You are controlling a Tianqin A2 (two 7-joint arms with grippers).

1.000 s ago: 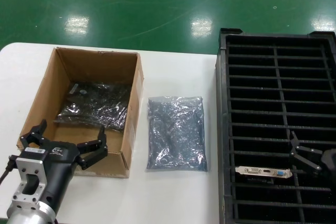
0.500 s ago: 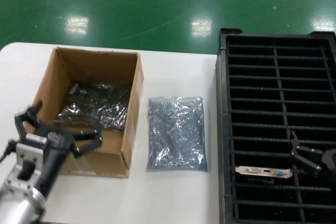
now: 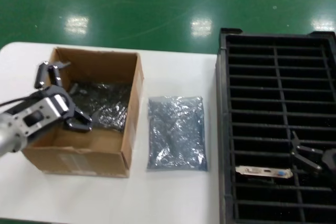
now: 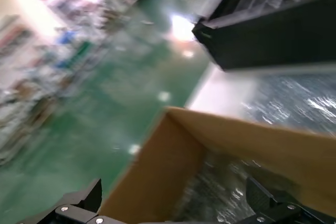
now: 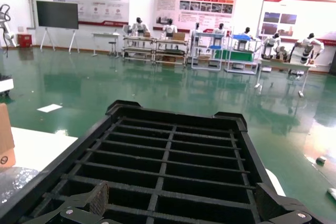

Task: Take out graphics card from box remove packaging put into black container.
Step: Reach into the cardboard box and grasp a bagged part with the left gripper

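**Brown cardboard, one card slotted, one bag to go**

Brown corrugated walls frame most of the work left. In the head view, our left gripper (image 3: pixel 60 95) hangs over the box's left edge, its fingers (image 3: pixel 44 74) spread wide above a dark bagged item (image 3: pixel 102 103) lying on the box floor; we judge they grip nothing yet, and whether a tip brushes the bag we cannot tell. On the counter (image 3: pixel 173 192), between the box and the black container (image 3: pixel 226 129), lies the packaging (image 3: pixel 176 132), a crinkled grey-blue bag, flat and seemingly empty. A graphics card (image 3: pixel 262 171) rests in a near slot of the container, its silver bracket showing. Our right gripper (image 3: pixel 307 158) hovers just beside that card with fingers apart, empty. So one card appears unpacked and stowed; the bagged item in the box remains to be lifted, stripped and slotted.

In the left wrist view, two dark fingertips (image 4: pixel 262 195) stand well apart over the box's open mouth, the shiny bag below them.

In the right wrist view, the right fingers (image 5: pixel 94 198) sit parted above the container's ribs, nothing between them.
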